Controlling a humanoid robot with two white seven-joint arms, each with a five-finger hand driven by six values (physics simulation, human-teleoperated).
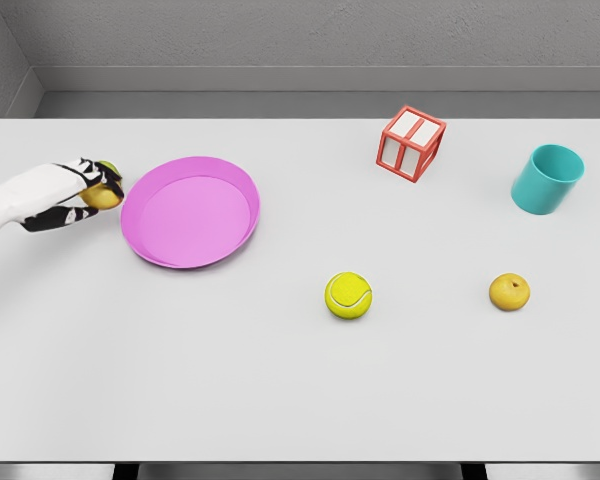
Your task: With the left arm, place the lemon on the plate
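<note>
A yellow lemon [104, 192] sits at the table's left side, just left of the pink plate [190, 212]. My left hand [92, 186] comes in from the left edge and its fingers are curled around the lemon, which shows only partly between them. The plate lies flat with nothing in it, its left rim right beside the hand. The right arm does not show.
A yellow-green tennis ball [348, 295] lies in the middle front. An orange-yellow fruit [509, 291] sits to its right. A red-framed white cube [411, 142] stands at the back, and a teal cup [547, 178] at the far right.
</note>
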